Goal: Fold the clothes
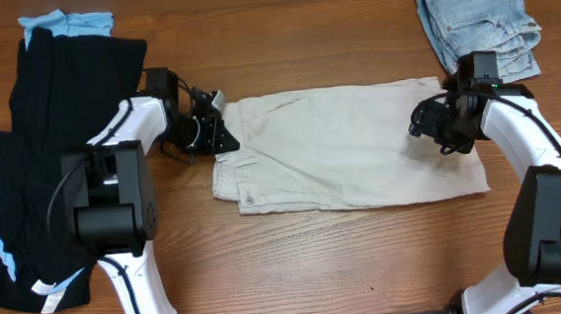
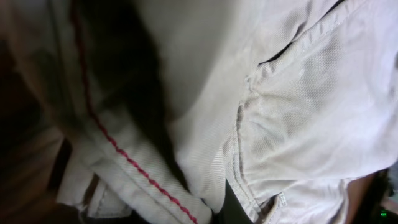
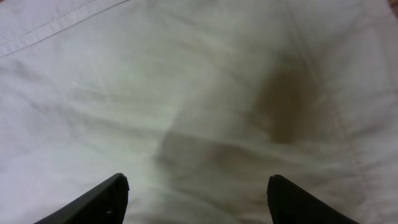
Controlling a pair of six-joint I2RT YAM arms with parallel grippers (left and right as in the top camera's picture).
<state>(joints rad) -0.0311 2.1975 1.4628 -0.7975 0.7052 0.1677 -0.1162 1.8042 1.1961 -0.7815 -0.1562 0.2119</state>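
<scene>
Fingers (image 3: 109, 200) of the right gripper (image 3: 198, 182) stand wide apart with nothing between them. Their dark tips hang just over the pale cloth of the khaki shorts (image 3: 186, 87). From overhead, that gripper (image 1: 435, 122) sits above the right part of the shorts, just inside the leg hem. The left gripper (image 1: 202, 131) is at the opposite end, against the waistband edge. Its wrist camera is filled with bunched khaki cloth (image 2: 298, 112), a pocket seam and a line of red stitching. Its fingers are closed on the cloth.

The wooden desk (image 1: 318, 273) has its widest bare stretch along the near side, between the two arm bases. A narrower bare band lies beyond the far edge of the shorts. The khaki shorts (image 1: 349, 152) lie flat across the middle of the desk, waistband to the left and hems to the right. Their far and near edges run roughly straight, and the near-left corner bulges out a little.

A black garment (image 1: 52, 143) is heaped along the left side, apart from the shorts, with the left arm between them. Light-blue denim jeans (image 1: 477, 20) lie folded at the far right. Their near edge is just beside the far-right corner of the shorts, and the right arm hides whether they touch. A light-blue cloth (image 1: 71, 21) peeks out from under the far end of the black garment.
</scene>
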